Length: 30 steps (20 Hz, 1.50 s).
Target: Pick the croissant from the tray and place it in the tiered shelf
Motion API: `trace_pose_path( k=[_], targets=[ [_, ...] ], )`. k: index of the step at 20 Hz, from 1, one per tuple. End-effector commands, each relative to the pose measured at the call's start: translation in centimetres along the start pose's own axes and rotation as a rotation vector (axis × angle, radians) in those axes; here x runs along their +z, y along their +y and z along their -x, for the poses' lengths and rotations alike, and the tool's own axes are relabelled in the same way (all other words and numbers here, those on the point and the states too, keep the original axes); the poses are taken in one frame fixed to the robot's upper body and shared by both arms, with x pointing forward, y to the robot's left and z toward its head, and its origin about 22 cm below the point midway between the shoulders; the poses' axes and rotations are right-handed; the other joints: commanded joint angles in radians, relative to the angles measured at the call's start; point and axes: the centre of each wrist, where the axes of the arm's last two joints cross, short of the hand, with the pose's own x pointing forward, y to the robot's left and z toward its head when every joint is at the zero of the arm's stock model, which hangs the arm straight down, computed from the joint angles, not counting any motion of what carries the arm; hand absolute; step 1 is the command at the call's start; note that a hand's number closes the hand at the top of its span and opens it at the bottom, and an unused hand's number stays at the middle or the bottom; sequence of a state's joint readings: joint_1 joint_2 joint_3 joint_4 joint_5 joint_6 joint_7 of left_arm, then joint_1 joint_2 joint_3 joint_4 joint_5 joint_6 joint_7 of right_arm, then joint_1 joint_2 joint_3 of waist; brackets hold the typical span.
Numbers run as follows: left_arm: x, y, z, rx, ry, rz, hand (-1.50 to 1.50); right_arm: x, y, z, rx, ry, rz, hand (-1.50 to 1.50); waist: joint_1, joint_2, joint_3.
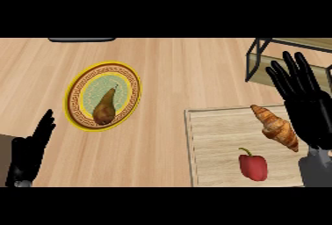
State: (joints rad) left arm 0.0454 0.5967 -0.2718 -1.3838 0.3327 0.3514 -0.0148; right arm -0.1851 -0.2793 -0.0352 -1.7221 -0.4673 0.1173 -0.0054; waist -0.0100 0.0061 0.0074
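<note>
The tiered shelf (314,44) and tray (214,132) run past the view's edges.

Matte black is seen on the right hand (306,105), long slim fingers (304,72) tapered to rounded tips, the left hand (27,154) finished alike, the right forearm (315,169) cased in smooth grey, grey glimpsed at the left wrist (23,183)

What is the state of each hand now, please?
Left hand: open, holding nothing.
Right hand: open, beside the croissant, holding nothing.
</note>
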Motion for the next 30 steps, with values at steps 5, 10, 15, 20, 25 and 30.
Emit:
trace_pose_path(
  k=[5, 10, 15, 20, 25, 30],
  targets=[
    [-1.6, 2.7, -2.8, 0.067, -0.053, 0.009, 0.00, -2.0, 1.5, -1.4, 0.258, -0.027, -0.178, 1.50, 0.015, -0.006, -0.008],
    [-0.6, 1.9, -1.8, 0.116, -0.022, 0.025, 0.00, 1.4, -3.8, -1.4, 0.798, 0.016, 0.328, 1.50, -0.016, -0.013, -0.011],
    [-0.7, 1.8, -1.1, 0.124, -0.017, 0.056, 0.00, 6.6, 4.2, 2.2, 0.679, 0.051, 0.169, -1.50, 0.001, -0.010, -0.008],
    [-1.3, 2.7, -0.8, 0.139, -0.016, 0.041, 0.00, 7.2, 3.8, -1.1, 0.985, 0.129, 0.241, -1.50, -0.010, -0.011, -0.011],
    [-0.9, 2.5, -0.8, 0.130, -0.010, 0.054, 0.00, 7.2, 3.5, -4.5, 1.263, 0.305, 0.238, -1.50, -0.003, -0.011, -0.012],
    [-0.8, 2.4, -0.8, 0.115, -0.023, 0.067, 0.00, 6.8, 4.0, -6.4, 1.467, 0.558, -0.002, -1.50, 0.014, -0.009, -0.013]
  ],
)
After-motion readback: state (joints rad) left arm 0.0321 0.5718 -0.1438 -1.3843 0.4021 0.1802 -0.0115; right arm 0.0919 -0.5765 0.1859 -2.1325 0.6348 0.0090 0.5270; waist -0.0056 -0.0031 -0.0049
